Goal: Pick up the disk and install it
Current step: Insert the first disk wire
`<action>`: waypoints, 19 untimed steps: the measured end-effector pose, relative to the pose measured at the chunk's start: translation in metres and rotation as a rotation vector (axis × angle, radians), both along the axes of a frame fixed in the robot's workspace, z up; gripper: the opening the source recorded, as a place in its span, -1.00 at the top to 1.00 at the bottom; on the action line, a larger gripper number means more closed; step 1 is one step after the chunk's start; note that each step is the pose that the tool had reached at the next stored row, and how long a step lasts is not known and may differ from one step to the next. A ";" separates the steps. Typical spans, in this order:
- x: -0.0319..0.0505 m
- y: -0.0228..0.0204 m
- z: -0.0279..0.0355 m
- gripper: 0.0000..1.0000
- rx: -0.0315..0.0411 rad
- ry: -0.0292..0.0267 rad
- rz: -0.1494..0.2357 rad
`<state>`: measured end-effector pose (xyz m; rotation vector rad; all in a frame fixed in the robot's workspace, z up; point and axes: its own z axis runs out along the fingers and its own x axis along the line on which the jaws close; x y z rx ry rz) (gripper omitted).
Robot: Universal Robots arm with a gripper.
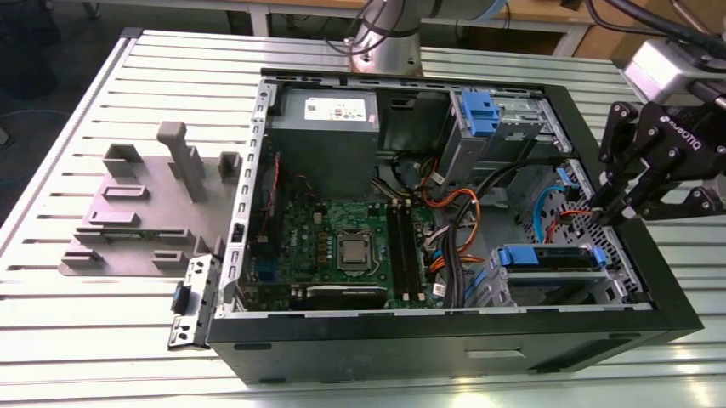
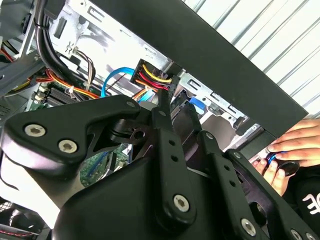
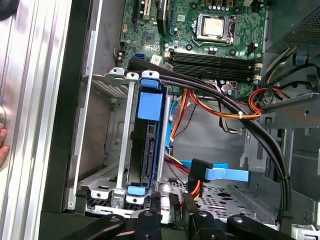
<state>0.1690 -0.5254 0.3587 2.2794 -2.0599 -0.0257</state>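
Jaws are seen almost closed, holding the connector end of an orange and red cable, just inside the open computer case [image 1: 454, 340] among loose orange and blue cables [image 3: 220, 114] (these could be snagged and pulled if dragged). Just beyond, the disk [image 3: 144, 145], a flat slab in a smooth blue plastic rail, is seated in a thin steel cage [image 3: 100, 86]. Farther off, the glossy green motherboard [image 3: 200, 45] is seen.

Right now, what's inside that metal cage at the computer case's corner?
The disk in its blue carrier sits in the cage. Cage walls cover its broad faces.
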 end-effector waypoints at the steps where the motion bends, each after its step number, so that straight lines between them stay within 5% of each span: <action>1: 0.0008 0.0006 -0.0003 0.38 -0.0001 0.0008 0.000; 19: 0.0069 0.0058 -0.0092 0.38 -0.0024 0.0195 0.016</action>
